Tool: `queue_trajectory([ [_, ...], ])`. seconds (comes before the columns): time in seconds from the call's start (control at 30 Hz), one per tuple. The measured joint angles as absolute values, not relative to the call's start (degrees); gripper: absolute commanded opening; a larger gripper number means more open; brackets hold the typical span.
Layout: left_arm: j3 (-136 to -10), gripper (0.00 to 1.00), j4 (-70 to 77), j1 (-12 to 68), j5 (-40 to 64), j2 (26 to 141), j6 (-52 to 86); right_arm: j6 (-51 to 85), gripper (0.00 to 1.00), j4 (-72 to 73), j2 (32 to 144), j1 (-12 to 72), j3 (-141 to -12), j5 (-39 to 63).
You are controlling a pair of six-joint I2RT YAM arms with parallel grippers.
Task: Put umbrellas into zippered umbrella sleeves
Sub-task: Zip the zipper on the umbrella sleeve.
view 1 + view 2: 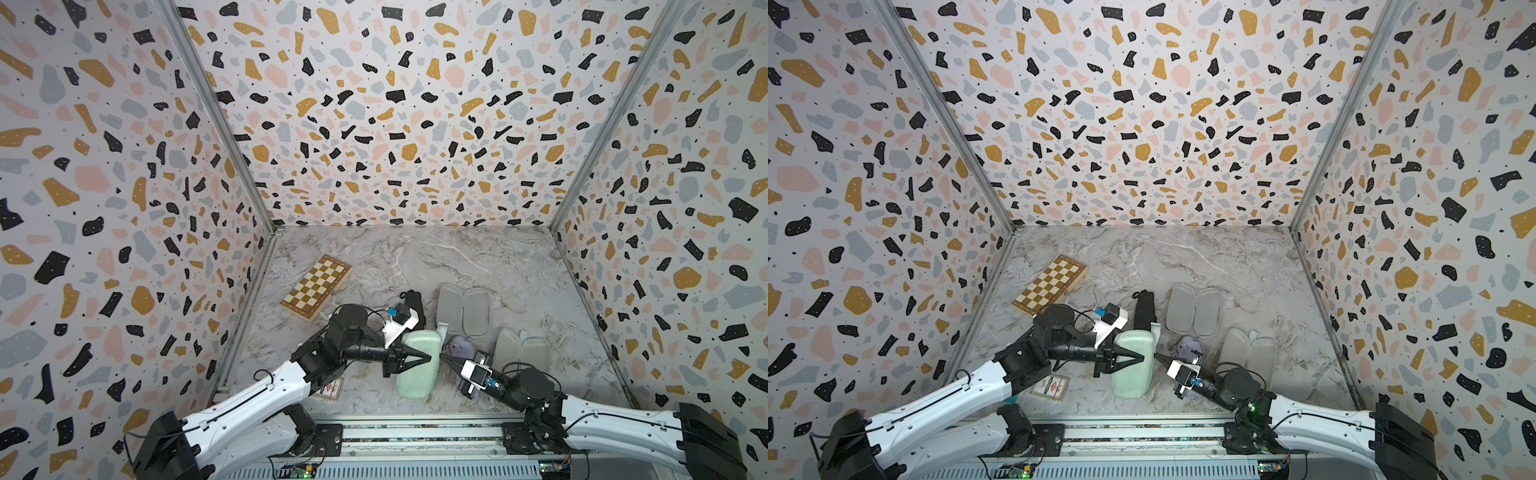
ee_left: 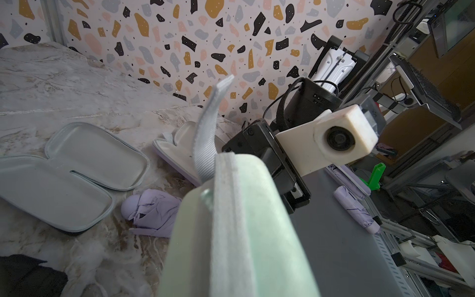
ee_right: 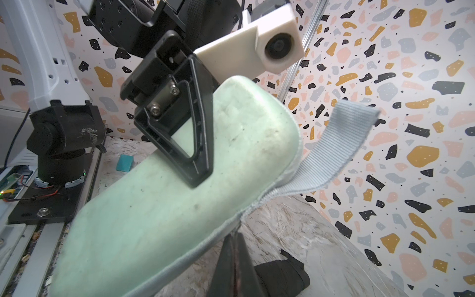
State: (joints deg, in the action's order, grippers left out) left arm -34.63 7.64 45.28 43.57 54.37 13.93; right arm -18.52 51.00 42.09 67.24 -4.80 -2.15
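1. You have three zippered sleeves: one closed mint green sleeve and two lying open with grey lining up, the far open sleeve and the near open sleeve.
2. You have two umbrellas on the table: one black umbrella and one lilac umbrella.
3. In the left wrist view you can count a second lilac umbrella, off the table.
4. You have one chessboard box.
5. You have one small printed card.

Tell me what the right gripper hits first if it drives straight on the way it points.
The mint green case. The right gripper is shut, with its tips at the case's zipped edge and aimed into its side. Whether they actually touch it is unclear.
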Motion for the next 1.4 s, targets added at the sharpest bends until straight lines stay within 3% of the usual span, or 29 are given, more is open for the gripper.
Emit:
queue_trajectory([
  [0.6, -34.7, 0.00, 7.2, 41.8, 37.7, 53.9, 23.2, -18.2, 0.00, 51.0, 47.5, 67.3, -4.9, -3.7],
  [1.4, -36.4, 0.00, 6.4, 38.3, 26.4, 53.5, 28.1, -13.4, 0.00, 54.4, 58.9, 67.5, -5.8, 2.8],
])
